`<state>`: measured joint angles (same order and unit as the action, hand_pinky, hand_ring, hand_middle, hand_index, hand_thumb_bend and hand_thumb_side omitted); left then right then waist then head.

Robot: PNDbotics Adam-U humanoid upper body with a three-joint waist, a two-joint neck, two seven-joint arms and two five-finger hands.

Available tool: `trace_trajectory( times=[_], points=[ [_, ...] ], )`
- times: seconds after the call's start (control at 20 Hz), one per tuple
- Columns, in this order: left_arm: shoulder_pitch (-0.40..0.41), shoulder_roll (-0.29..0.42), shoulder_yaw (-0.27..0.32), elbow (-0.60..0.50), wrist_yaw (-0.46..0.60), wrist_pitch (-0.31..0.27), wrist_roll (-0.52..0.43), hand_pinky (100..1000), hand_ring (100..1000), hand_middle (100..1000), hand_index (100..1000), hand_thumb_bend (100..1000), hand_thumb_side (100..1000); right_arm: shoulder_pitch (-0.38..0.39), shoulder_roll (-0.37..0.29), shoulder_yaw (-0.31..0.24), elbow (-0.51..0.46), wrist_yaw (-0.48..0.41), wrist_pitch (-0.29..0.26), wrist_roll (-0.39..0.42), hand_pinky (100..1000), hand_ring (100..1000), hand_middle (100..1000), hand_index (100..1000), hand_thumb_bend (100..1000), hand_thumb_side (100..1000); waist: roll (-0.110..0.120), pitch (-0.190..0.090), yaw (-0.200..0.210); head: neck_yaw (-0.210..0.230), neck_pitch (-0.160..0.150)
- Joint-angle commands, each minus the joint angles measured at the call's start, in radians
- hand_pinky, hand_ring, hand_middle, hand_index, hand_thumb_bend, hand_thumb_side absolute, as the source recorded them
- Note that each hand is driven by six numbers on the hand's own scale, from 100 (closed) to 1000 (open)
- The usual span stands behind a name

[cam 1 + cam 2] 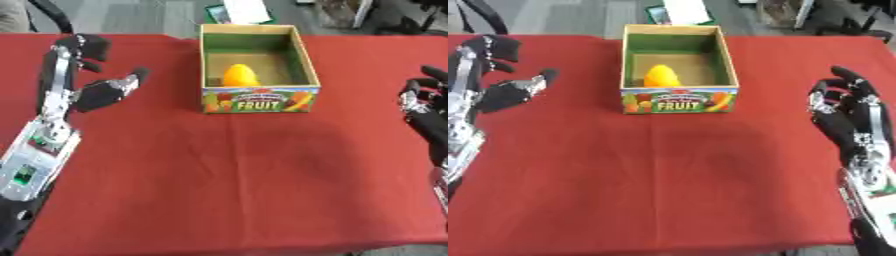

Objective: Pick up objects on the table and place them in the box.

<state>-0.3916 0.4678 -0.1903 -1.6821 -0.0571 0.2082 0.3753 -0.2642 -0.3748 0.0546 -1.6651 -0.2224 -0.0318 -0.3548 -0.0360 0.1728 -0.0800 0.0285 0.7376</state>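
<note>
A cardboard box [259, 99] with "FRUIT" printed on its front stands at the back middle of the red table [236, 175]. Inside it lies a yellow-orange fruit [239, 75], near the front left of the box floor. My left hand [87, 85] hovers over the table well left of the box, fingers bent at the knuckles, thumb pointing toward the box, holding nothing. My right hand [843, 110] stands at the right side of the table, fingers spread and relaxed, also holding nothing. No loose object shows on the cloth.
The table's far edge runs just behind the box; beyond it lie a green-edged white sheet [241, 11] and dark chair legs on the floor. The near edge of the cloth runs along the bottom of the views.
</note>
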Motion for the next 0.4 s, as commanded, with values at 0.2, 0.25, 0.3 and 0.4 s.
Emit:
trace_trajectory(
  times=[0.2,0.25,0.3,0.4],
  points=[
    [0.03,0.011,0.021,-0.019,0.046,-0.022,0.021,594,625,555,649,712,204,-0.014,-0.013,-0.011,-0.011,-0.006,-0.002,-0.002,626,609,622,803,101,100,0.0,-0.007,-0.008,-0.007,-0.006],
    [0.034,0.008,0.02,-0.018,0.046,-0.025,0.02,594,625,555,648,711,201,-0.014,-0.013,-0.012,-0.011,-0.005,-0.002,-0.002,626,609,622,803,100,100,0.0,-0.006,-0.008,-0.006,-0.006],
    [0.038,0.006,0.02,-0.018,0.046,-0.028,0.019,594,625,556,649,715,191,-0.013,-0.013,-0.012,-0.011,-0.005,-0.002,-0.002,626,609,622,803,100,100,-0.001,-0.006,-0.008,-0.006,-0.005],
    [0.044,0.002,0.022,-0.018,0.046,-0.033,0.018,594,625,555,649,715,178,-0.012,-0.014,-0.014,-0.011,-0.005,-0.002,-0.003,627,609,622,803,100,100,-0.001,-0.006,-0.008,-0.006,-0.006]
  ],
)
